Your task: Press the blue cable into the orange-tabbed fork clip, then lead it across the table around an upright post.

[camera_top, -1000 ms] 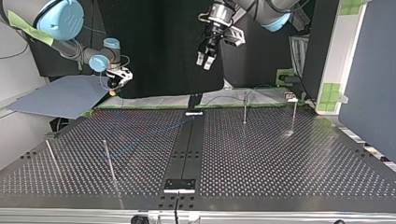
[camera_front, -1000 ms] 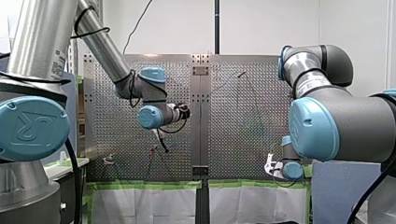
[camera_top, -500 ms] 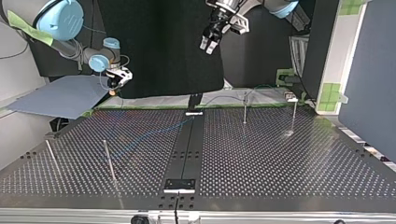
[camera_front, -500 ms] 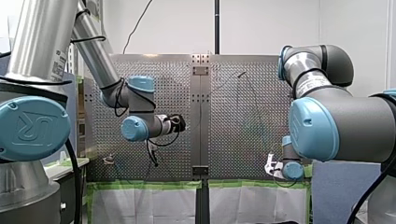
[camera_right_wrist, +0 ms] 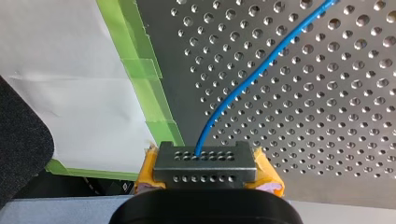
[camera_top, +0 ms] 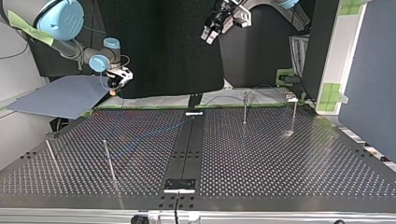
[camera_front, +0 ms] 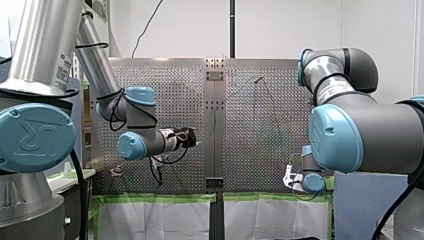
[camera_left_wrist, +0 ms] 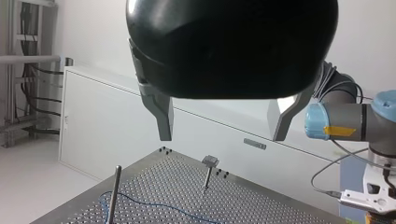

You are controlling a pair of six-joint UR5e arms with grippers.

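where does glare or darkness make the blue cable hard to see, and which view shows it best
right wrist view: even light, the blue cable stands out on the table; top view: dark table, cable faint, a bright reflection by one post; left wrist view: my left gripper is dark against a bright wall.

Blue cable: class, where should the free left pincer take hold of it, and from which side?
Grip the blue cable on the stretch lying on the table, ahead of the right pincer that holds it. Come straight down with the open left pincer straddling its line: it is thin and low, so probably only reachable from above.
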